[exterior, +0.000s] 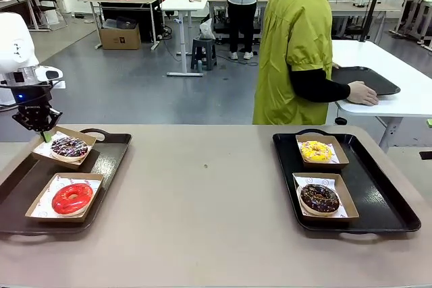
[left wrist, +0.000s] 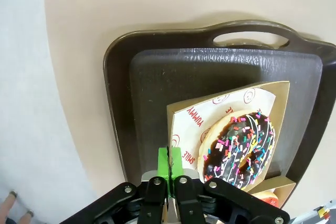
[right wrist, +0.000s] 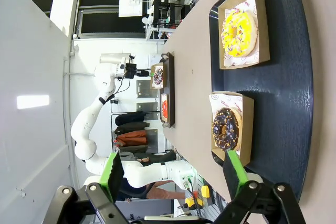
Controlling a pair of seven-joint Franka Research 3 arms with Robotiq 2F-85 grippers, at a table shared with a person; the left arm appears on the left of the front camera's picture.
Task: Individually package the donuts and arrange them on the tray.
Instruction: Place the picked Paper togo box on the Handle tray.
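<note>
All four donuts boxed, two per tray, likely spaced so each box can be gripped by an edge. Purple-iced donut [left wrist: 242, 148] sits in its box [left wrist: 281, 98] at far end of left tray [left wrist: 118, 72]. Left gripper [left wrist: 169, 169] hangs over that box's corner, green pads nearly together, paper edge seemingly between them; real grip or letting go, cannot tell. Right gripper [right wrist: 173, 174] spread wide, empty, held off beside right tray [right wrist: 294, 77] on chocolate donut's side; yellow donut [right wrist: 239, 32] beyond

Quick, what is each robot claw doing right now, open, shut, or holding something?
Left gripper: pads nearly together on the edge of the sprinkled donut's paper box; whether it grips cannot be told.
Right gripper: wide open, holding nothing.
</note>
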